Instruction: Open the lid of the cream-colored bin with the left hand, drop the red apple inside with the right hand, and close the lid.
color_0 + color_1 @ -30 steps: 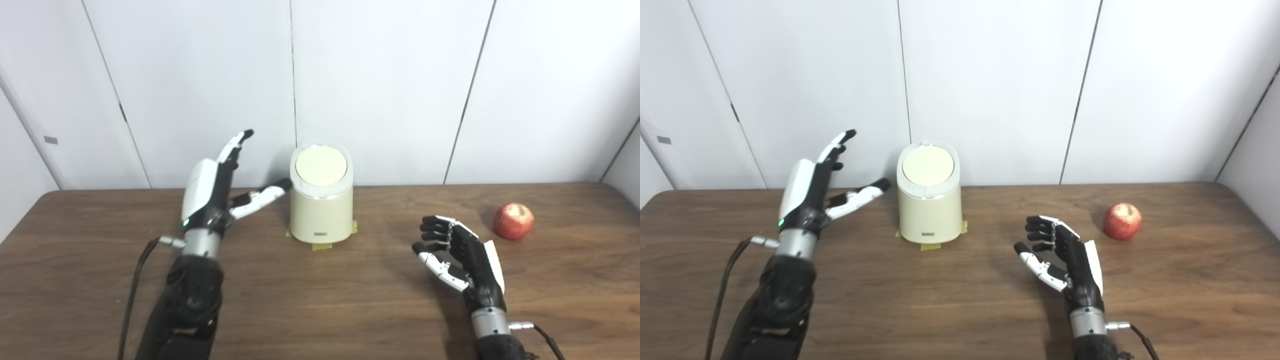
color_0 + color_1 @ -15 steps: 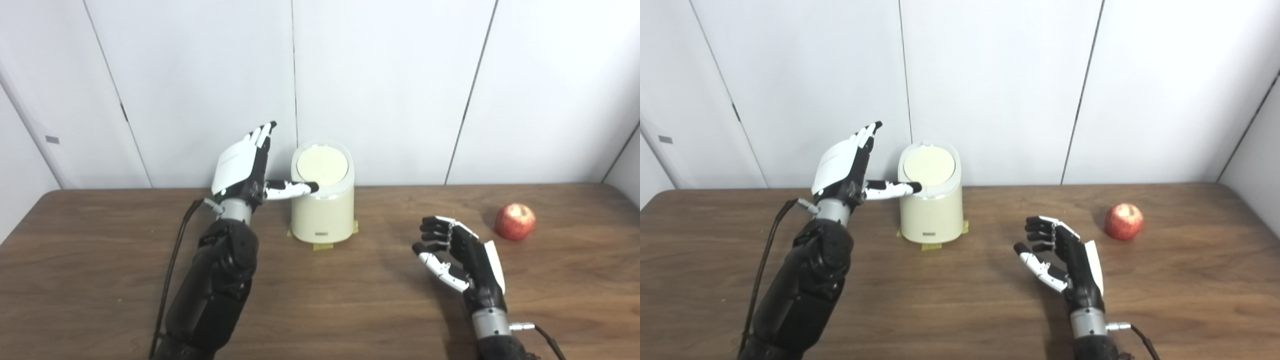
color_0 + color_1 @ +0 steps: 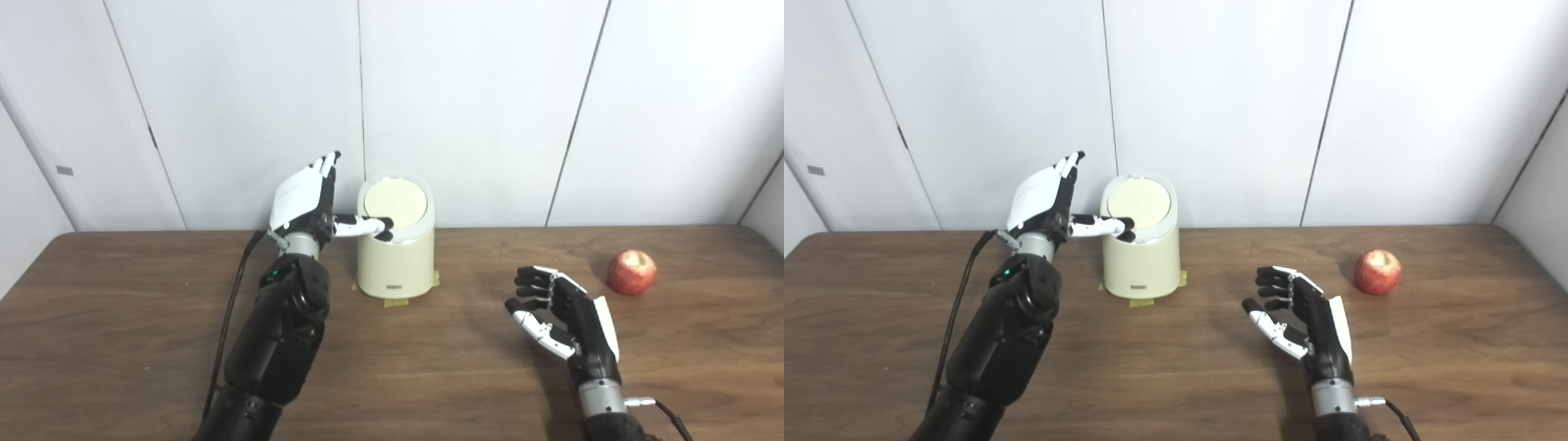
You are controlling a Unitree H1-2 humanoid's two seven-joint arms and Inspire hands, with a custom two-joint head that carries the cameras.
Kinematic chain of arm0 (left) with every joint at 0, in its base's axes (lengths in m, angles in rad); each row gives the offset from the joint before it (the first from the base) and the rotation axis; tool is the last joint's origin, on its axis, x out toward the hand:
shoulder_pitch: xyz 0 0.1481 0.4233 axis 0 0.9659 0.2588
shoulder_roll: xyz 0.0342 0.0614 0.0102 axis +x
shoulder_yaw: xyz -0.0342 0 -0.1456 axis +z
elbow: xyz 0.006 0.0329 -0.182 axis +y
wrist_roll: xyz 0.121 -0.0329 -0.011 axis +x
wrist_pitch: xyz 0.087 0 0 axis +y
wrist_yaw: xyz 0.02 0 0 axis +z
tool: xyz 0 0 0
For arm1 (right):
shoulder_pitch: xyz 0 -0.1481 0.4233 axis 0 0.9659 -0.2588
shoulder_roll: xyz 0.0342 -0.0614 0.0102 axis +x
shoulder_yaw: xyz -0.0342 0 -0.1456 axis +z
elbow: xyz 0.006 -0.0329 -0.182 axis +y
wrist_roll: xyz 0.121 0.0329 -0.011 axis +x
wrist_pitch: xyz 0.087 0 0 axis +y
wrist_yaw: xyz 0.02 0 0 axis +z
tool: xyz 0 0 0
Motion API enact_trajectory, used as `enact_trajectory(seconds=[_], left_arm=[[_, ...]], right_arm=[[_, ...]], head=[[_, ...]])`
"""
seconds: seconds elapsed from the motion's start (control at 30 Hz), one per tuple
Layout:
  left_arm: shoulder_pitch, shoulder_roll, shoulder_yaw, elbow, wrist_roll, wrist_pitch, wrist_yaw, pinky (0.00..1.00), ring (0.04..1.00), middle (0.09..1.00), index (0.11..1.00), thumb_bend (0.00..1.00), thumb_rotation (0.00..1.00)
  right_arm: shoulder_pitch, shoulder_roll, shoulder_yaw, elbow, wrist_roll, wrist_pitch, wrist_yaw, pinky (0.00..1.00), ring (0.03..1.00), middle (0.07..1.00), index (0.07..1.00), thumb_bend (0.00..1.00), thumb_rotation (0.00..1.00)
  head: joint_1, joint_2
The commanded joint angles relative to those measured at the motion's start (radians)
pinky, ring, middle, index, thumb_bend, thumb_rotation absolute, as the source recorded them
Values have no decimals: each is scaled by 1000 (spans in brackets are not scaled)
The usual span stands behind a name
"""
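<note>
1. The left hand (image 3: 301, 205) is raised beside the bin (image 3: 395, 257), on its left. Its fingers (image 3: 324, 168) are straight, together and pointing up, apart from the thumb.
2. The left thumb (image 3: 361, 226) reaches sideways over the front rim of the bin, its dark tip resting at the near left edge of the lid (image 3: 395, 205). The hand grips nothing.
3. The lid lies shut and flat in the sloped top of the bin.
4. The bin stands upright near the back of the surface (image 3: 392, 367), with bits of yellow tape (image 3: 395, 301) under its base.
5. The right hand (image 3: 566, 321) hovers low over the surface, well to the right of the bin, palm facing left. Its fingers (image 3: 530, 285) are loosely curled and spread, away from the thumb, and hold nothing.
6. The apple (image 3: 631, 272) sits on the surface, beyond and to the right of the right hand, not touching it.
</note>
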Motion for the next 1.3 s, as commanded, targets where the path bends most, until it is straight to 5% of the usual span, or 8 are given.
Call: enact_trajectory(seconds=[0.0,0.67,1.13,1.27], left_arm=[[-76,-5,9,-3,29,-1,25,1000,1000,1000,1000,957,574],[-133,-31,32,123,49,-1,28,1000,1000,1000,1000,961,568],[-135,-13,-31,201,46,-2,79,1000,1000,1000,1000,988,354],[-140,15,-103,229,206,-1,118,1000,1000,1000,1000,996,293]], right_arm=[[-6,6,3,-19,-11,-14,-6,544,633,651,644,305,252],[-1,22,9,-39,-29,-2,-16,538,632,652,643,303,235],[6,30,12,-57,-37,11,-16,540,639,656,647,300,239],[8,33,13,-70,-38,31,-12,544,646,661,652,305,246]], head=[[-2,2],[-11,6],[-18,11],[-19,12]])
